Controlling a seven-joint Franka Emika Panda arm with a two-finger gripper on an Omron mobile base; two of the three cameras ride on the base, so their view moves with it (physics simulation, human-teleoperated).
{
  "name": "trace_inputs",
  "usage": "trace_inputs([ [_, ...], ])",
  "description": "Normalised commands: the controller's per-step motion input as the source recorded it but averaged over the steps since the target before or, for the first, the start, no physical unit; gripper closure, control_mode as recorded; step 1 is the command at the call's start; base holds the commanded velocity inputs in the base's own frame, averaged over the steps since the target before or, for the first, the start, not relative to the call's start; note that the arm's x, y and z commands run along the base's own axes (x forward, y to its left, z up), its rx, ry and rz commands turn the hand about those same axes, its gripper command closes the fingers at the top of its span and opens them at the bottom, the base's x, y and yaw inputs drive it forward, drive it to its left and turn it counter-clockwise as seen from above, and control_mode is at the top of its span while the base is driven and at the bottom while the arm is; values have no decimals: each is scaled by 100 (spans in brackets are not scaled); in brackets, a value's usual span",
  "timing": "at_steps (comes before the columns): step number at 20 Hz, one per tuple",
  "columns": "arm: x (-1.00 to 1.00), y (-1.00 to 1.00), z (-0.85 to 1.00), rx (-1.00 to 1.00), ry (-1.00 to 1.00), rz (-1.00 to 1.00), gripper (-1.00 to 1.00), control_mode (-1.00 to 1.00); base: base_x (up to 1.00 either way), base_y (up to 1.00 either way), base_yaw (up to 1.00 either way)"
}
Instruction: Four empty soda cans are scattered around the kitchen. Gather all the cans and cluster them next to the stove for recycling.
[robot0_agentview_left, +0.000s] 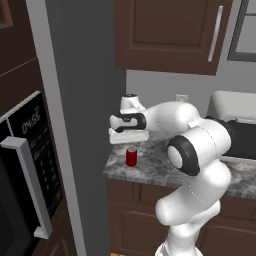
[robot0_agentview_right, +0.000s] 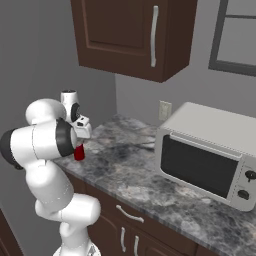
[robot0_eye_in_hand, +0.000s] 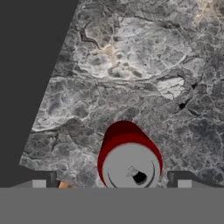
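One red soda can (robot0_agentview_left: 131, 157) (robot0_agentview_right: 79, 152) stands upright on the granite counter (robot0_agentview_left: 155, 172), close to its left end and front edge. My gripper (robot0_agentview_left: 131, 144) (robot0_agentview_right: 81, 136) hangs straight above it, pointing down, open and not touching it. In the hand view the can's silvery top (robot0_eye_in_hand: 129, 168) sits between the two grey fingertips (robot0_eye_in_hand: 43, 180), a little right of the middle. The stove is out of view.
A white countertop toaster oven stands farther right on the counter. A tall grey panel (robot0_agentview_left: 85, 125) borders the counter's left end, with a built-in microwave (robot0_agentview_left: 25, 165) beyond it. A dark wall cabinet (robot0_agentview_right: 130, 35) hangs overhead.
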Motion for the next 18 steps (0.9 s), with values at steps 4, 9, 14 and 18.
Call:
trace_inputs([
  [4,0,0,0,0,0,0,-100,-100,0,0,0],
  [9,0,-12,-10,0,0,-1,-100,-100,0,0,0],
  [14,0,-8,-14,0,0,-1,-100,-100,0,0,0],
  [18,0,0,-31,0,0,-1,-100,-100,0,0,0],
])
